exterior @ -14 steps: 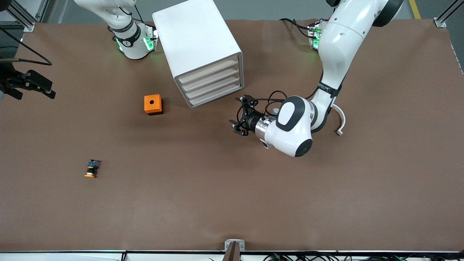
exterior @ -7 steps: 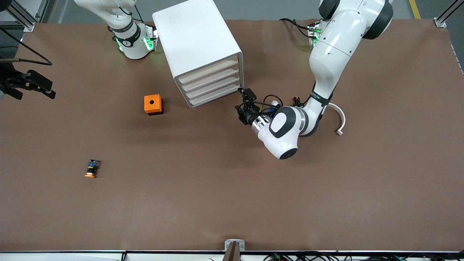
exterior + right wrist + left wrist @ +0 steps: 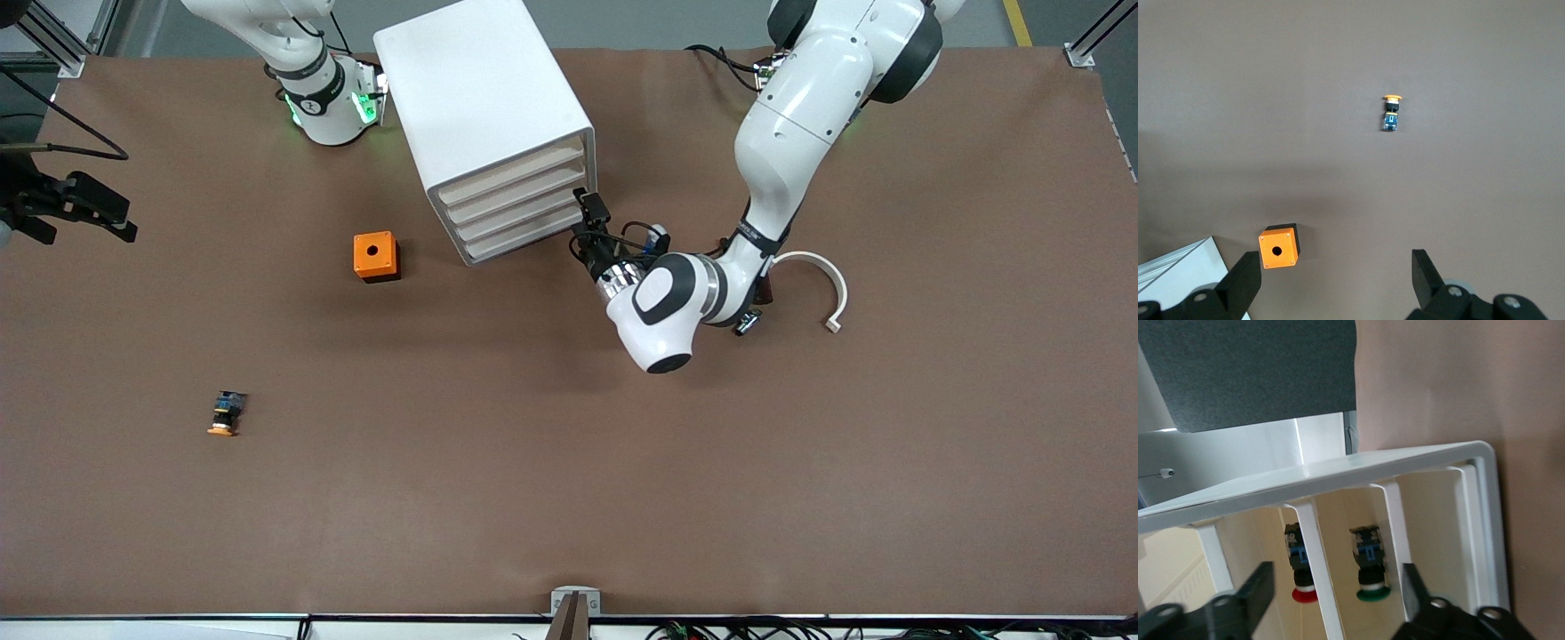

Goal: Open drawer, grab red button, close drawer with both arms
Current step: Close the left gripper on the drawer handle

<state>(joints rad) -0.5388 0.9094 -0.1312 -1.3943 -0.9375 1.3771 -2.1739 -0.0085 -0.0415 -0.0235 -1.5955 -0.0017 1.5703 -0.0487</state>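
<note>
Four drawers (image 3: pixel 516 206) are sitting upper centre; left gripper (image 3: pixel 589 224), spread wide, is meeting their corner; right gripper (image 3: pixel 1331 283) is gaping wide.

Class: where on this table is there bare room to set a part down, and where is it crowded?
Bare brown table runs along the camera's edge, and between the orange-capped button and the orange box. It is crowded at the cabinet front, where the left hand reaches the drawers. The right hand waits above the table.
</note>
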